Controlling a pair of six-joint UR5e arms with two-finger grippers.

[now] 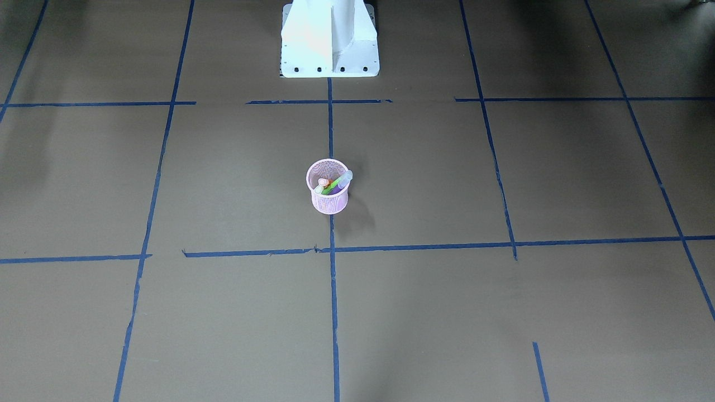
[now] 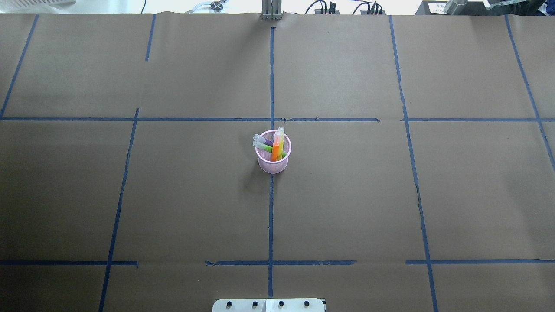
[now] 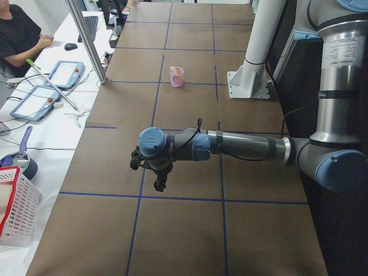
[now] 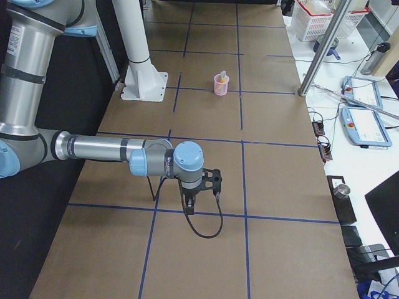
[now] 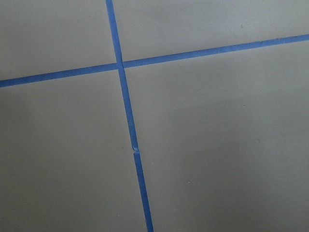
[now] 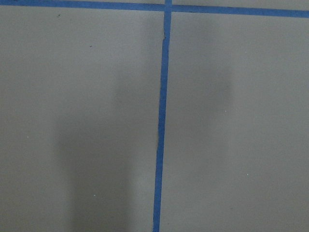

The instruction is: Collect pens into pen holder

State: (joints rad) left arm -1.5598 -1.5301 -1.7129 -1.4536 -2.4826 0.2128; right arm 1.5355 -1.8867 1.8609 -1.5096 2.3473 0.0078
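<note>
The pink wire-mesh pen holder [image 2: 272,166] stands upright at the table's middle, on the centre tape line; it also shows in the front view [image 1: 329,204]. In it lean the purple pen [image 2: 267,141], the green pen [image 2: 265,148] and the orange pen [image 2: 276,150], cap ends up. My left gripper [image 3: 147,173] shows only in the left side view, well above the table's left end, far from the holder. My right gripper [image 4: 202,190] shows only in the right side view, over the right end. I cannot tell whether either is open or shut. Both wrist views show only brown paper and blue tape.
The white robot base [image 1: 329,42] stands behind the holder. Blue tape lines [image 2: 271,216] grid the brown table. A person [image 3: 17,34], tablets and a white basket [image 3: 17,213] are beside the table's far edge, and a metal post [image 4: 324,50] stands there.
</note>
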